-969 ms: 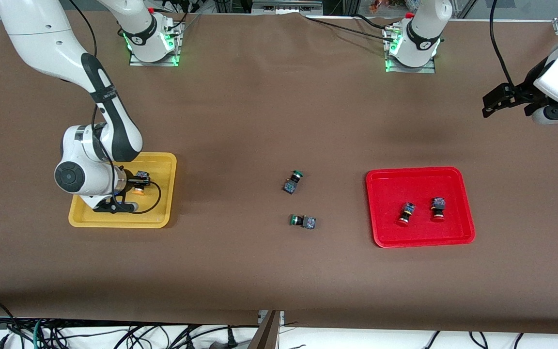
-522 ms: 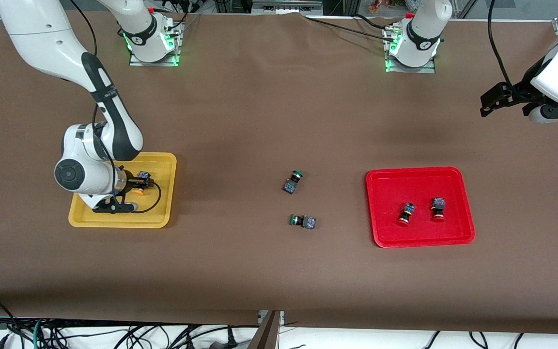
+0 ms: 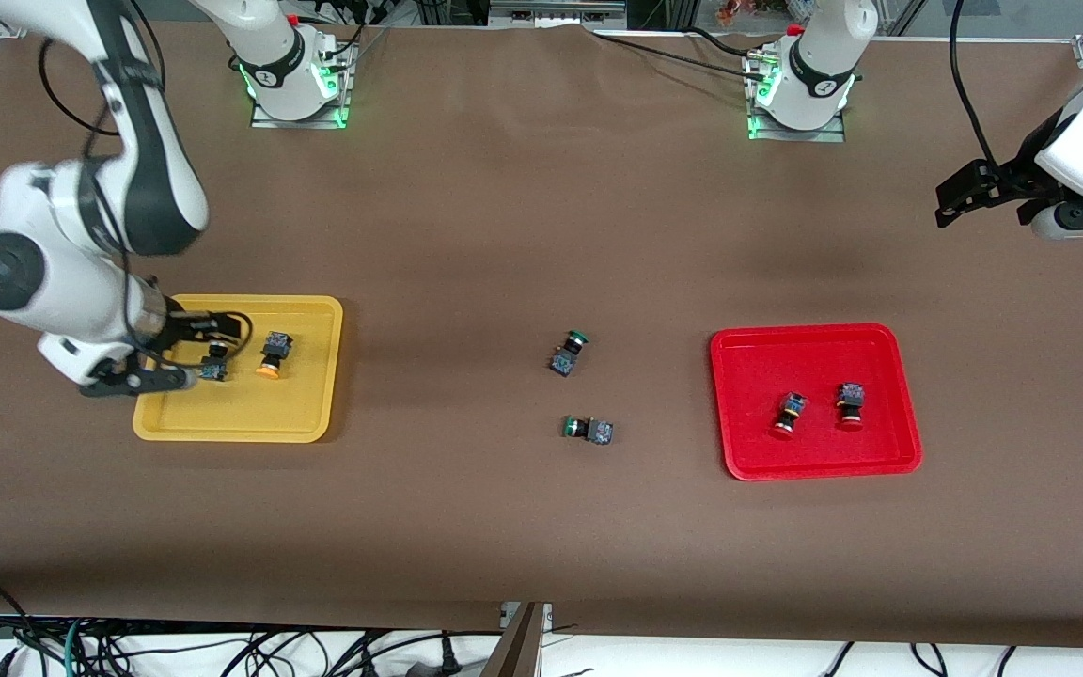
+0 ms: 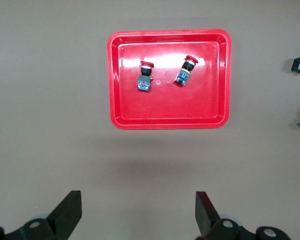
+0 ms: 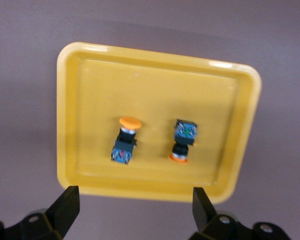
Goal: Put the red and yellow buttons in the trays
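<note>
Right gripper (image 3: pixel 212 340) hangs over the yellow tray's (image 3: pixel 316 414) edge at the right arm's end, jaws wide, holding nothing. Two yellow buttons (image 5: pixel 125 142) (image 5: pixel 182 140) lie side by side in that tray, apart from each other. Left gripper (image 3: pixel 960 193) waits aloft over bare table at the left arm's end, jaws wide, empty. Red tray (image 3: pixel 880 348) holds two red buttons (image 3: pixel 789 414) (image 3: pixel 849 404). Two green buttons (image 3: pixel 568 353) (image 3: pixel 588 430) lie on the table between the trays.
</note>
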Controlling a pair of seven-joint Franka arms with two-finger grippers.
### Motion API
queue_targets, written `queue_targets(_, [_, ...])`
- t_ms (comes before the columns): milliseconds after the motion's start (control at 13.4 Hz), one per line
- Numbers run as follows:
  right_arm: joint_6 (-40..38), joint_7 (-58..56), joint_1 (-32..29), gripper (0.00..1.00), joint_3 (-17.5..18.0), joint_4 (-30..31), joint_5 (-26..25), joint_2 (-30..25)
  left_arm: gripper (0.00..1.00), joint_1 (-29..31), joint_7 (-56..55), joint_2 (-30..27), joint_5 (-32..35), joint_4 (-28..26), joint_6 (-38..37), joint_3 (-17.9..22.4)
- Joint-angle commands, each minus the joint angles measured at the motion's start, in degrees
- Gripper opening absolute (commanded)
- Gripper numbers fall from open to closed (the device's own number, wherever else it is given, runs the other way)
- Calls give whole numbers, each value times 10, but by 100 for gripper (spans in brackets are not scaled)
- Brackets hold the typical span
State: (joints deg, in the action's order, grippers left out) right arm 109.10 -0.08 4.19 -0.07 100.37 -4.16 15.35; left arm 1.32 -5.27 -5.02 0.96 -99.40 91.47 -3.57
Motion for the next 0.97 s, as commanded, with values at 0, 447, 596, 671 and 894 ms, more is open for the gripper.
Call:
queue_targets(0, [-75, -6, -13, 100, 4, 10, 1, -74, 100, 4, 13, -9, -13, 1, -5, 1])
queue_targets(447, [-330, -11, -13, 100, 6, -159, 8, -90, 100, 3, 12, -9, -13, 1, -5, 0])
queue_targets(596, [-355, -16, -13, 100, -3, -199, 10, -89, 100, 2, 12, -9, -13, 1, -5, 0])
queue_targets(671, [-350, -15, -13, 100, -5, -206, 11, -90, 100, 2, 12, -9, -13, 1, -6, 0])
queue_targets(894, [-355, -15, -12, 100, -5, -219, 6, -97, 100, 2, 12, -9, -13, 2, -6, 0])
